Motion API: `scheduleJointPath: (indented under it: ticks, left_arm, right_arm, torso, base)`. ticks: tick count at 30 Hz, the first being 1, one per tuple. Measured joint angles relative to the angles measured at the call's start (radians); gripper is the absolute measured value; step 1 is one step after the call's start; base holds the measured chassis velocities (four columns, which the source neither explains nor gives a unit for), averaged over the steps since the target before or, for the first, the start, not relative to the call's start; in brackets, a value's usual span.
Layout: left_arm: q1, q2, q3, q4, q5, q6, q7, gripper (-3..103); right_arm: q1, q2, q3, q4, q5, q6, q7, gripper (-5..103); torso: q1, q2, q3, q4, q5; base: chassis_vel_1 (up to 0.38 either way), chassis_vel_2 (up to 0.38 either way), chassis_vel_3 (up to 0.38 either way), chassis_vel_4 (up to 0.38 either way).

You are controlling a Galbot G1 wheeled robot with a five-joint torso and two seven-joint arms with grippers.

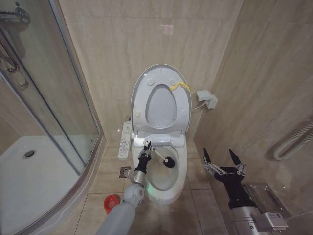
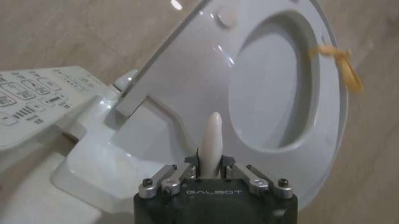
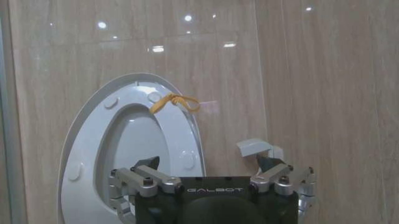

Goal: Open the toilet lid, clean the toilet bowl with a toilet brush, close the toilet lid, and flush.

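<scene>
Head view: left hand (image 1: 145,147) clamps the brush (image 1: 163,157) handle, bristles angled ahead into the bowl (image 1: 180,171) for scrubbing; lid (image 1: 139,85) upright beyond; right hand (image 1: 224,157) waits, fingers apart

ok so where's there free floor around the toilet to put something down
Bare tile lies between the toilet bowl and the right wall, though the open right hand hovers over it. The strip between the bowl and the shower door is tighter: a red cup sits there and the left arm crosses it. The bowl itself is crowded, with the left hand holding the toilet brush inside.
</scene>
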Motion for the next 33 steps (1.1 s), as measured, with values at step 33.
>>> scheduleJointPath:
  ticks: [33]
  left_arm:
    - [0.026,-0.082,-0.114,0.128,0.291,-0.136,0.04,22]
  right_arm:
    - [0.0,0.0,0.0,0.0,0.0,0.0,0.0,100]
  torso:
    - [0.0,0.0,0.0,0.0001,-0.0002]
  base:
    - [0.0,0.0,0.0,0.0]
